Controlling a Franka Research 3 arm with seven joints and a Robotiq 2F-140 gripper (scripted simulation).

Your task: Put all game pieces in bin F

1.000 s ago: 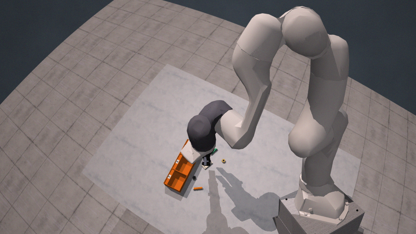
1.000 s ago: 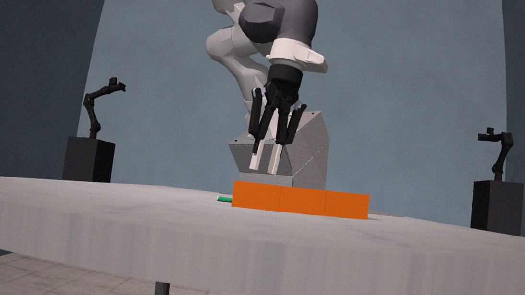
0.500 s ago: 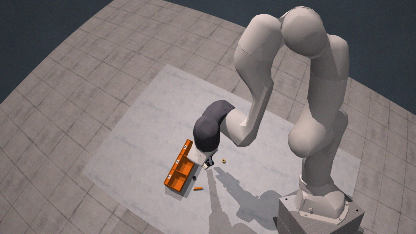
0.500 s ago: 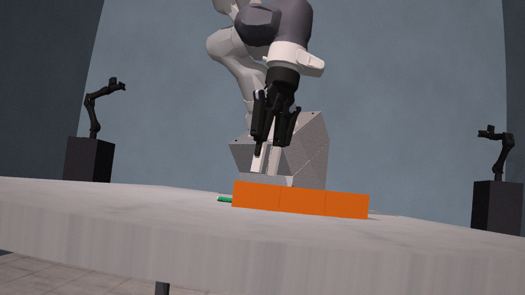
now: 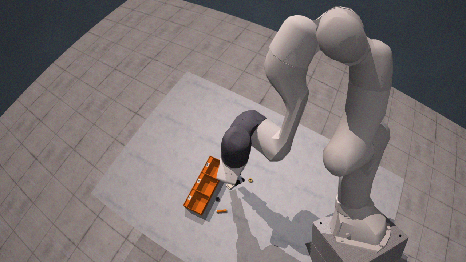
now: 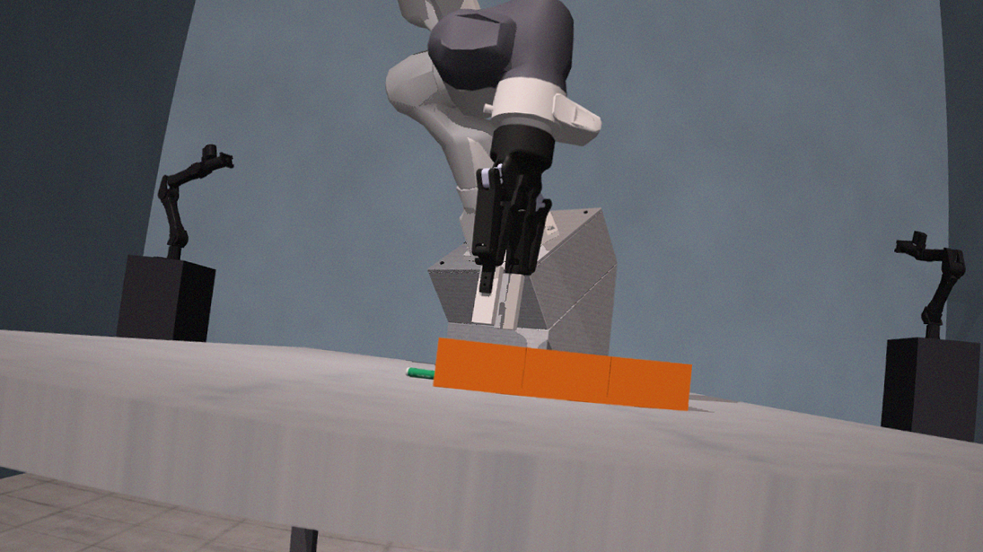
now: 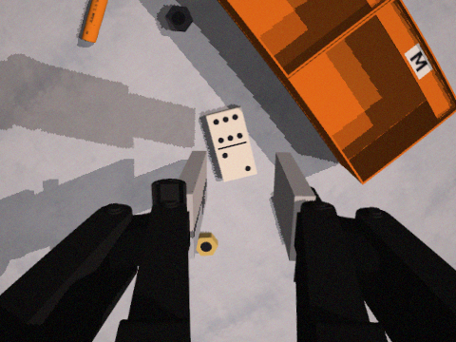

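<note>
Domino lies flat on the bench at 12 o'clock of the gripper, jaws part-open on nothing; looks light, rigid, slick and thin, so pinch across its long edges, low.

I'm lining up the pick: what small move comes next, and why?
Probably lower straight down over the domino. It lies flat beside the bins, just ahead of the parted fingers, and the gripper holds nothing and hangs above the table.
</note>
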